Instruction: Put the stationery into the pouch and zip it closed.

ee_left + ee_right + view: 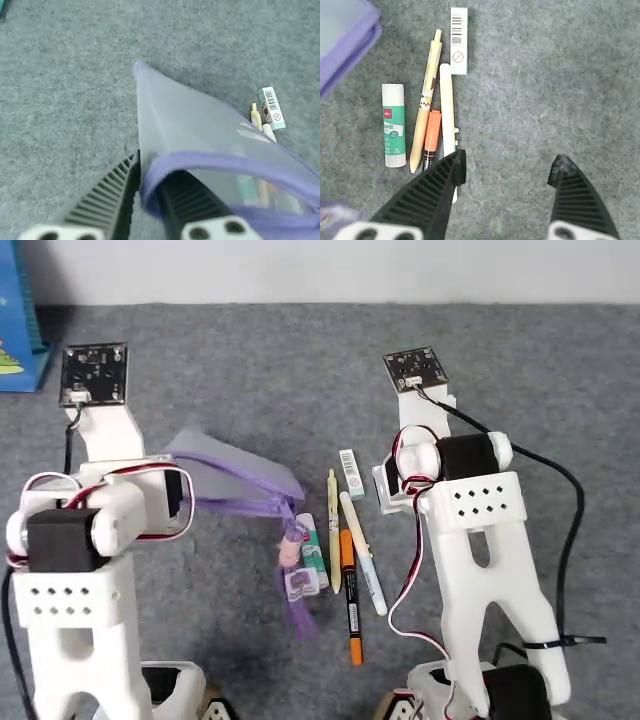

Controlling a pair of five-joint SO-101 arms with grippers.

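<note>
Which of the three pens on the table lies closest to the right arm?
The white pen, outermost in the row; the orange pen and the cream pen lie beyond it, toward the pouch.

The pouch (200,115) was translucent lilac with purple trim, the glue stick (393,125) white and green, the marker (432,132) orange, the desk (545,75) grey.
</note>
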